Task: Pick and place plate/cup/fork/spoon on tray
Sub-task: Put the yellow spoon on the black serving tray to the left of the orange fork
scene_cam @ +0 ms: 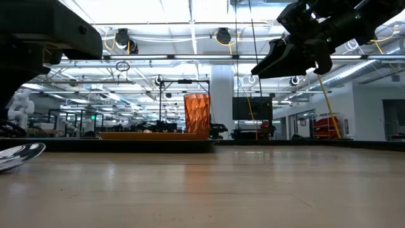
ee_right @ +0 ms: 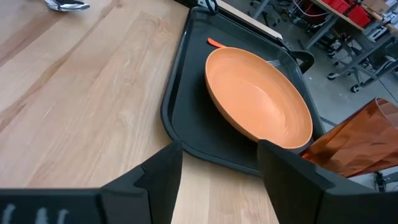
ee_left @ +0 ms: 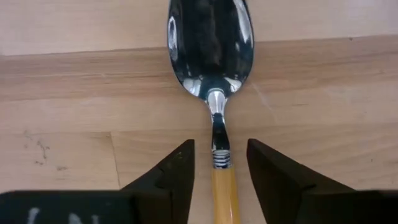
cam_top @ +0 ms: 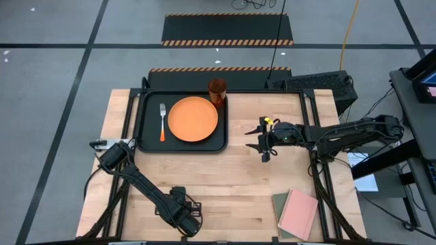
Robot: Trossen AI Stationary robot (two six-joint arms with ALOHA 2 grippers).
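One spoon (ee_left: 211,68) lies between left end effector (ee_left: 221,171) fingers.

No readable text, labels, brands, numbers or signs in any view. Faint pale marks on claw bodies in both wrist views, illegible.

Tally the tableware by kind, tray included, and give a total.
Round flat orange plate: 1
Translucent orange-red cup: 1
Orange-handled silver fork: 1
Orange-handled silver spoon: 1
Black rectangular tray: 1
Total: 5
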